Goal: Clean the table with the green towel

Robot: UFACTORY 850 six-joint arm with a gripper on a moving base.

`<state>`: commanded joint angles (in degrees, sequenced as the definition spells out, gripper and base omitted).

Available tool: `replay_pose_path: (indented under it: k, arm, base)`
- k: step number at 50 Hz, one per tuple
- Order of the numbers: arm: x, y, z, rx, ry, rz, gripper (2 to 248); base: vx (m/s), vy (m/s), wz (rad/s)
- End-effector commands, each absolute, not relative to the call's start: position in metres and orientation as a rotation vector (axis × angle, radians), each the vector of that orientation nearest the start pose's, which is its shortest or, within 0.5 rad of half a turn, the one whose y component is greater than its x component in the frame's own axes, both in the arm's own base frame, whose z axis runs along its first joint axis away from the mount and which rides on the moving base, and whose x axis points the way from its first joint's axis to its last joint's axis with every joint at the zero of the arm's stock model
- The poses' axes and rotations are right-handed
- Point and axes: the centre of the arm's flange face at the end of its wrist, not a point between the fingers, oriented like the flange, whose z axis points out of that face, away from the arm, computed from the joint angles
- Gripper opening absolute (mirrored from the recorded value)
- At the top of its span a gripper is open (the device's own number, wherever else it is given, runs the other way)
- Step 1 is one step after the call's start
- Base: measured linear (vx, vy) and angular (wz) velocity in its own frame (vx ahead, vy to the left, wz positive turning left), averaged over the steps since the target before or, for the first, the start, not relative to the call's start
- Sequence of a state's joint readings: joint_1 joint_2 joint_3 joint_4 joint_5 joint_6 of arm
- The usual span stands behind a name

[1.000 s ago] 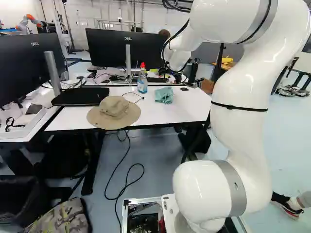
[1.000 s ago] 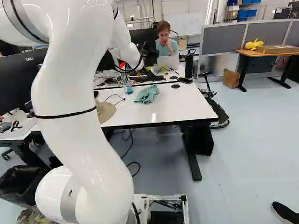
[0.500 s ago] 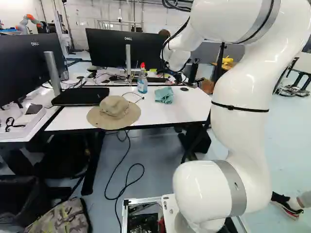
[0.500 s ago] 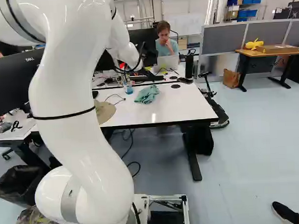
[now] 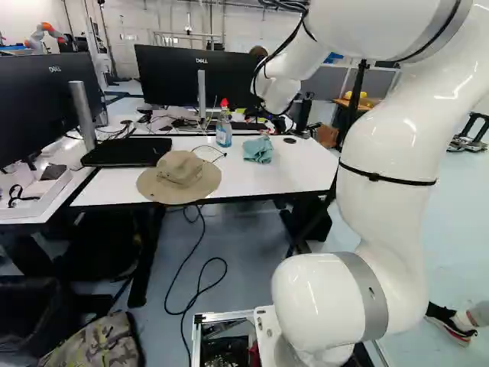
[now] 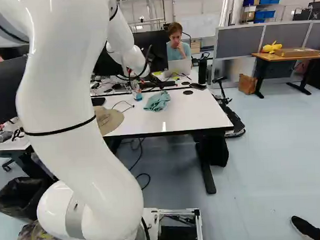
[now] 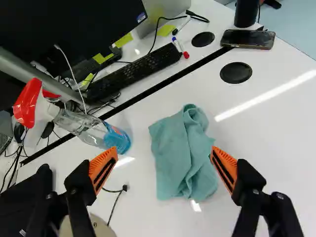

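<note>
The tool (image 5: 270,122) hangs over the white counter (image 7: 266,158), its two orange-padded fingers spread wide. The rumpled green towel (image 7: 181,160) lies on the counter, ahead of the tool and roughly between its fingers, near a spray bottle (image 7: 91,129)

The towel (image 7: 180,153) is plain blue-green, the counter (image 7: 256,153) white with black edging. The clear spray bottle (image 7: 116,139) has a red-and-white head and blue bottom. The hat (image 5: 179,170) is tan. The arm (image 5: 386,141) is white with grey bands. The fabric bundle (image 5: 95,344), partly cut off, seems brownish-green camouflage.
</note>
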<state>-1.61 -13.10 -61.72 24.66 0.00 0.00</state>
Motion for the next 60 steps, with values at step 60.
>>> replay_pose_path:
  k: [60]
  arm:
    - [0.520,-0.009,0.506,-2.674,0.575,-1.240,247]
  base:
    - [0.000,0.000,0.000]
